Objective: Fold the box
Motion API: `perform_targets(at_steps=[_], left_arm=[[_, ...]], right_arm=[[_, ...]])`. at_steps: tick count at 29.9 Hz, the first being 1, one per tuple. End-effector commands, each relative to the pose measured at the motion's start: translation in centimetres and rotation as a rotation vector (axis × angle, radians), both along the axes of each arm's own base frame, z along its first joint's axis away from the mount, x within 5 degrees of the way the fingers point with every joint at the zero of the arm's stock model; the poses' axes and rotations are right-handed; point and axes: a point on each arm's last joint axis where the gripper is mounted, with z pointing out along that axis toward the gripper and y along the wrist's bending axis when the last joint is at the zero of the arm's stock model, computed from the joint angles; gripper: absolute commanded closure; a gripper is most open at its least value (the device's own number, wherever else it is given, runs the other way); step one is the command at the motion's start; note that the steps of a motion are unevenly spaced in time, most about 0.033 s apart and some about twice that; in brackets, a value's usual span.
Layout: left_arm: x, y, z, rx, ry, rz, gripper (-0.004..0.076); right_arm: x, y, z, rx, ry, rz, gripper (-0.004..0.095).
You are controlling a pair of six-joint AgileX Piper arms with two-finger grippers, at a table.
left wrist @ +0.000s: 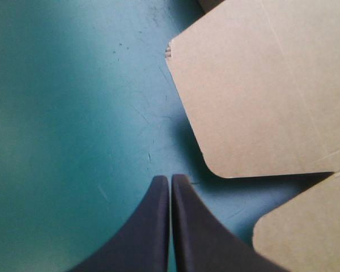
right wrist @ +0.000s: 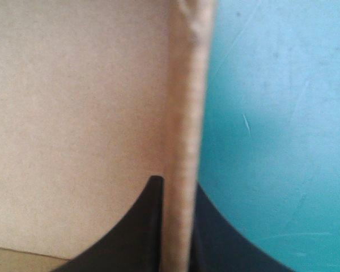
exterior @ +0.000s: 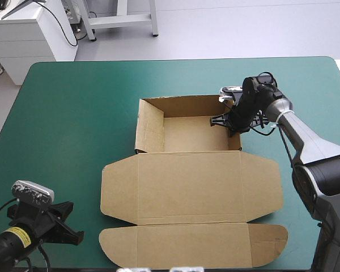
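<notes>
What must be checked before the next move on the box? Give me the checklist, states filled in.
1. Right tool shut on the box, at its right wall: ok.
2. Left wall and far wall raised: ok.
3. Left tool shut, clear of the board: ok.
4. Lid flat on the table: ok.
5. Right wall fully tucked: cannot tell.
</notes>
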Motion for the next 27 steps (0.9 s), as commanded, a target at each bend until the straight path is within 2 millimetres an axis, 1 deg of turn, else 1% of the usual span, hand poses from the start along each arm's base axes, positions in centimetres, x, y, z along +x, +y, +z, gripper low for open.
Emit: perform_targets(at_steps=[1,4,7,10,11,14,16,19,22,25,27], left_arm=[[0.0,0.0,0.1,-0.037,-0.068,-0.006,0.0731],[-0.4,0.1,-0.3,-0.051,-0.097,-0.007,0.0731],[-0.9,0.4,0.0,-0.067,-0.145,-0.007,0.0731],[-1.4,0.6,0.1,-0.085,-0.177,-0.008,0.0731],[-1.4,0.7,0.0,-0.087,-0.181,-0.008,0.0731],[-1.6,0.7,0.0,-0.091,-0.188,-0.008,0.0731],[-1.6,0.8,0.0,-0.091,-0.189,-0.008,0.0731],[-1.6,0.8,0.0,-0.089,-0.19,-0.007,0.0731],[-1.6,0.8,0.0,-0.089,-0.19,-0.007,0.0731],[-1.6,0.8,0.0,-0.089,-0.19,-0.007,0.0731],[-1.6,0.8,0.0,-0.089,-0.19,-0.007,0.0731]], right_arm=[[-0.8,-0.4,4.1,0.023,-0.107,0.034,0.0929],[-0.8,-1.1,6.0,0.013,-0.169,0.028,0.0929],[-0.8,-2.8,9.2,0.007,-0.257,0.001,0.0929],[-1.0,-6.1,12.7,-0.042,-0.348,-0.039,0.0929],[-1.2,-7.4,13.4,-0.064,-0.363,-0.067,0.0929],[-1.7,-12.2,15.5,-0.145,-0.412,-0.178,0.0929],[-2.0,-16.0,16.1,-0.191,-0.424,-0.267,0.0929],[-2.8,-21.0,16.1,-0.223,-0.423,-0.376,0.0929],[-3.4,-24.8,15.7,-0.242,-0.428,-0.473,0.0929],[-3.6,-27.5,15.2,-0.257,-0.438,-0.539,0.0929],[-3.7,-28.7,14.8,-0.264,-0.434,-0.567,0.0929]])
